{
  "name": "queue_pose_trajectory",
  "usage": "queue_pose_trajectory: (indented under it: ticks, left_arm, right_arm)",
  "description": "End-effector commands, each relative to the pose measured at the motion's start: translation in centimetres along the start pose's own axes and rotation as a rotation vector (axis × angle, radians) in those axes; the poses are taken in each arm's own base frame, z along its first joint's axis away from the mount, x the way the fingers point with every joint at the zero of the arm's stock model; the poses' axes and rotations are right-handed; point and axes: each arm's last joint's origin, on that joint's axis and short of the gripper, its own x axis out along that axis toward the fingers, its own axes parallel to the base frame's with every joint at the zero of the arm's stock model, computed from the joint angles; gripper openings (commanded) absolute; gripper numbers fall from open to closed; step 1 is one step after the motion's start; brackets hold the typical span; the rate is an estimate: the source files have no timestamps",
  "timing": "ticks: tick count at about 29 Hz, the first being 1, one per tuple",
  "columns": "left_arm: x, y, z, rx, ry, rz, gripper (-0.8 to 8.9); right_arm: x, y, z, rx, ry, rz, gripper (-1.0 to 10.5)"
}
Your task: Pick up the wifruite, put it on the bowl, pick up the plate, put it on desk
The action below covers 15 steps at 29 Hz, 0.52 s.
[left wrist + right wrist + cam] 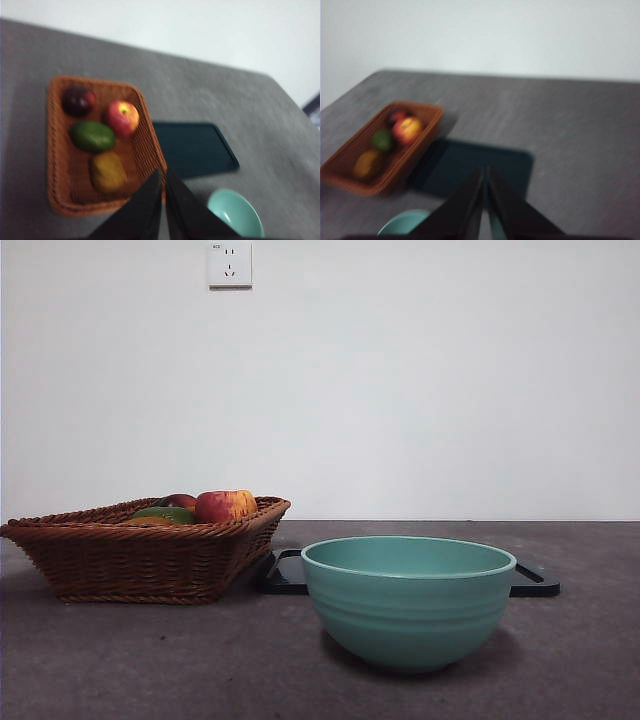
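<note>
The wifruite, a dull brown oval, lies in a wicker basket at the end nearest the left wrist camera; it also shows as a blur in the right wrist view. The mint-green bowl stands empty at the front of the desk. Directly behind the bowl lies the plate, a flat dark rectangle. My left gripper hangs high, short of the basket, shut and empty. High up but short of the plate, my right gripper is also shut and holds nothing. Neither arm appears in the front view.
The basket sits at the left, touching the plate's corner. It also holds a red-yellow apple, a green fruit and a dark red fruit. A white wall with a socket backs the desk.
</note>
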Motion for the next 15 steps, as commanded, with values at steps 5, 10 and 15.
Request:
queue_pose_trajectory:
  ticks: [5,10,15]
  left_arm:
    - [1.3,-0.4,1.3,0.05,0.207,-0.061,0.12]
    - [2.4,-0.7,0.6,0.064,0.34,-0.116,0.12]
    - [2.6,-1.2,0.0,0.087,0.419,-0.164,0.12]
  right_arm:
    - [3.1,-0.3,1.0,-0.008,0.262,0.135,0.1]
    - [5.4,0.2,-0.1,-0.017,0.47,0.276,0.1]
    - [6.4,1.9,-0.7,-0.08,0.565,0.395,0.1]
